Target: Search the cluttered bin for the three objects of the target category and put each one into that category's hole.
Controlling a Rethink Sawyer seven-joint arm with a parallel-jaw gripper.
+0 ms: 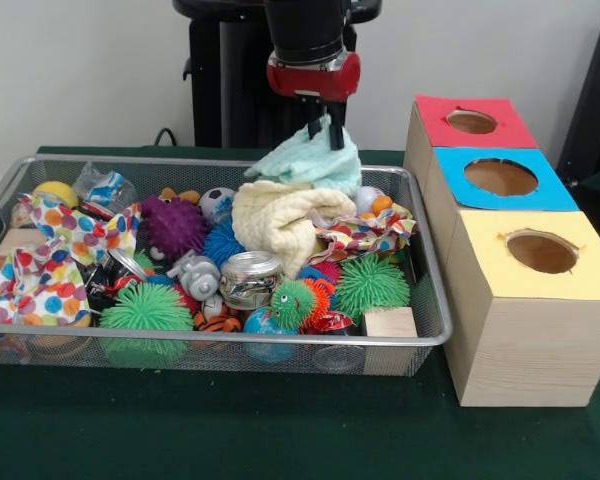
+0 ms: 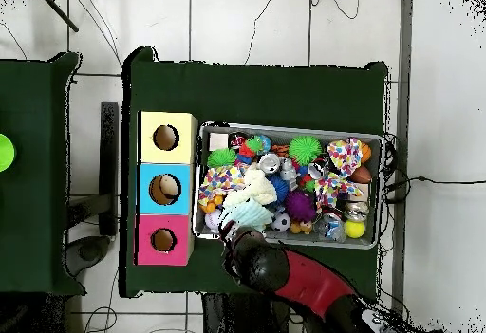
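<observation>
Mint-green cloth [image 1: 310, 160] — pinched in the gripper [image 1: 327, 130] — above the bin [image 1: 420, 335].

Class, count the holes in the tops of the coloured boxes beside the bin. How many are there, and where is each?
3, one per box: red box farthest back, blue box in the middle, yellow box nearest the camera. None looks hidden.

- I can read no text, label, brand, number or sign anywhere in either view
- The tops of the three boxes [image 1: 520, 240] are plain red, blue and yellow, with no lettering
- The jar [image 1: 251, 278] in the bin [image 1: 230, 340] shows no label I can make out
</observation>
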